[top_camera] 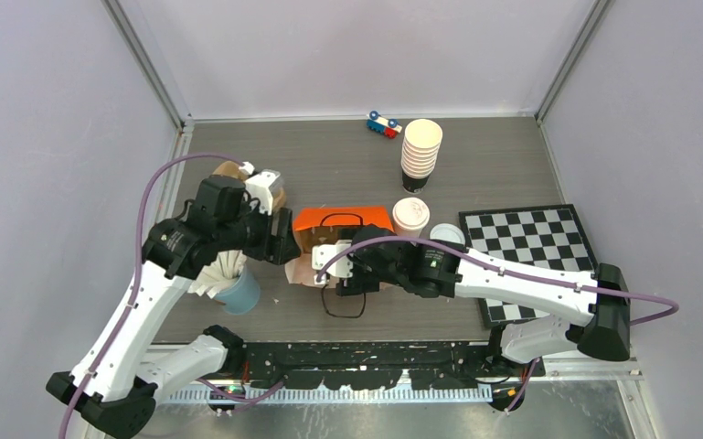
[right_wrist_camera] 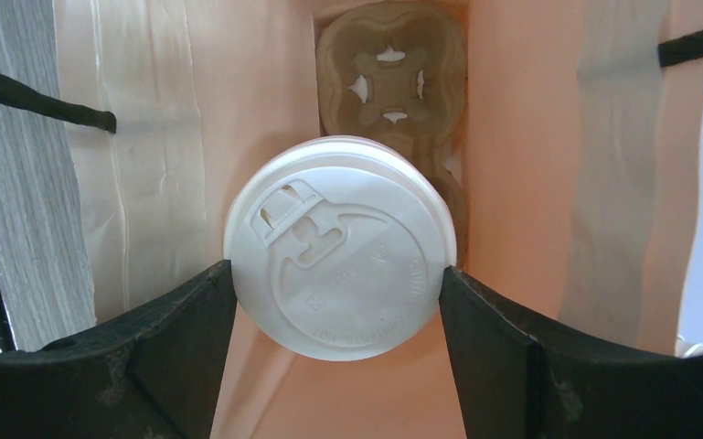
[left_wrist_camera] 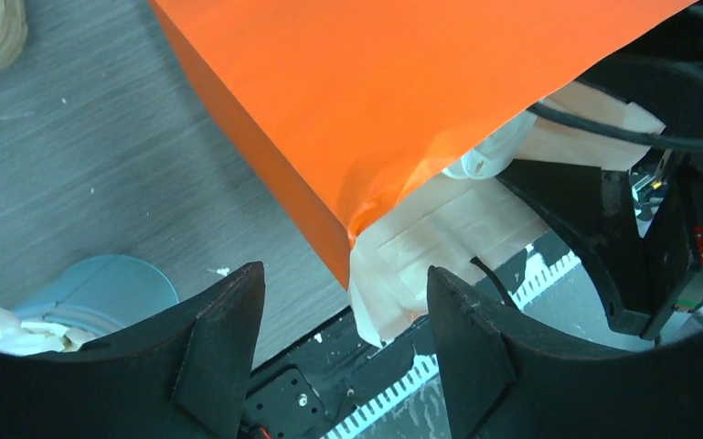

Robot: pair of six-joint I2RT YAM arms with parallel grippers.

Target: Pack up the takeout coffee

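Top view: you are seeing one orange bag [top_camera: 343, 219] and one takeout coffee [top_camera: 410, 217] standing beyond the right tool [top_camera: 329, 267]. Left wrist: the left tool [left_wrist_camera: 346, 302] is hanging released, so the bag could sag. Right wrist: the right tool is grasping a second coffee [right_wrist_camera: 340, 247] inside the bag, making two.

Takeout coffee [right_wrist_camera: 340, 251] body hidden under own lid; cup carrier [right_wrist_camera: 390, 64] partly covered; orange bag [left_wrist_camera: 393, 82] cropped at top.
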